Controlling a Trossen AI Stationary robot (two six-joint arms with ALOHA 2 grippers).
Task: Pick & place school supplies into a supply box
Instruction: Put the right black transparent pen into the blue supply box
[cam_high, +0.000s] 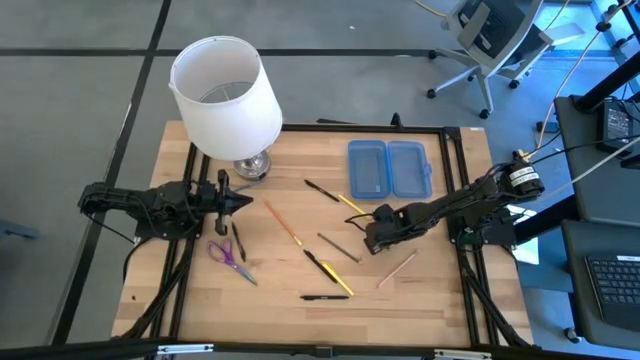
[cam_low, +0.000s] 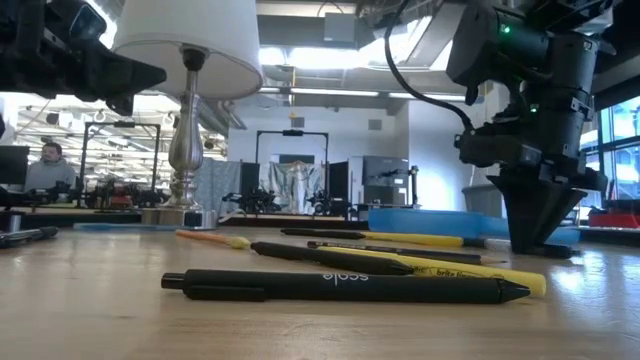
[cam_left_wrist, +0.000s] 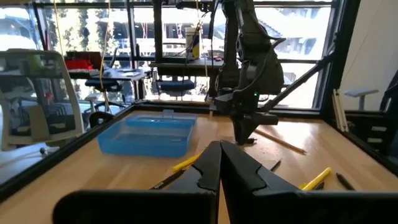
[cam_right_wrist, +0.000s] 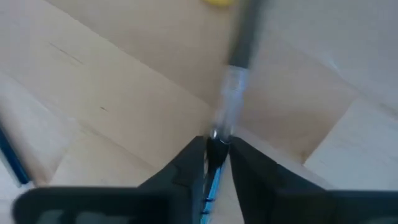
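Nearest you, the black pen and other supplies lie loose on the table, the supply box at far right looks empty, and the right gripper pinches one pen; left gripper is clenched, idle.

The wooden counter stands on grey floor tiles crossed by dark seams. A white-shaded lamp with a silver base sits on the counter's far left corner. Beyond the far right corner is a grey office chair. Past the lamp, the low view shows a bright open room with ceiling lights and a seated person far off.
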